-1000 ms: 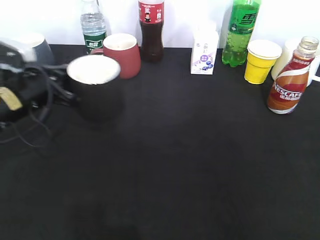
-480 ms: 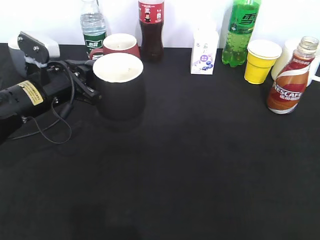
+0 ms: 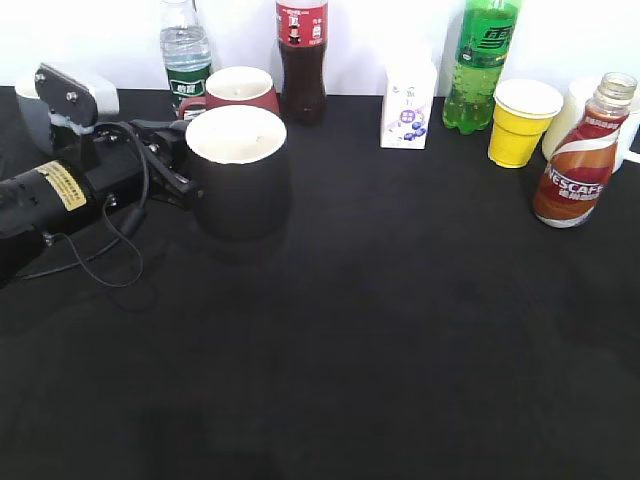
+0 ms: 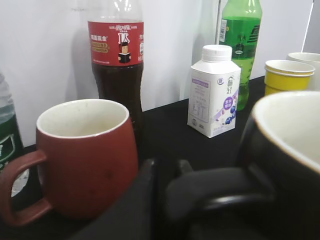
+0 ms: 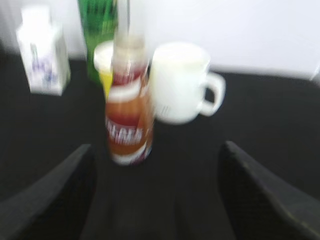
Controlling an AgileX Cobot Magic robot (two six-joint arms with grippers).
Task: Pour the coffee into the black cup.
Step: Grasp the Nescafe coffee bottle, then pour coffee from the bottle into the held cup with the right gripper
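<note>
The black cup [image 3: 240,175] is held up at mid-left above the black table, white inside, empty. My left gripper [image 3: 178,165] is shut on its black loop handle [image 4: 225,187]; the cup's rim fills the right of the left wrist view [image 4: 295,130]. The coffee bottle [image 3: 582,155] with the NESCAFE label stands upright at the far right, cap off. In the right wrist view the bottle [image 5: 129,117] is blurred, ahead and a little left. My right gripper [image 5: 157,172] is open and empty, short of the bottle. It is out of the exterior view.
Along the back stand a water bottle [image 3: 186,50], a dark red mug [image 3: 243,92], a dark-drink bottle [image 3: 302,60], a small carton [image 3: 408,100], a green bottle [image 3: 482,62], a yellow paper cup [image 3: 522,122] and a white mug [image 5: 182,82].
My left gripper carried the black cup right and slightly forward from the left edge one second ago; since half a second ago it is still. The coffee bottle has not moved.
</note>
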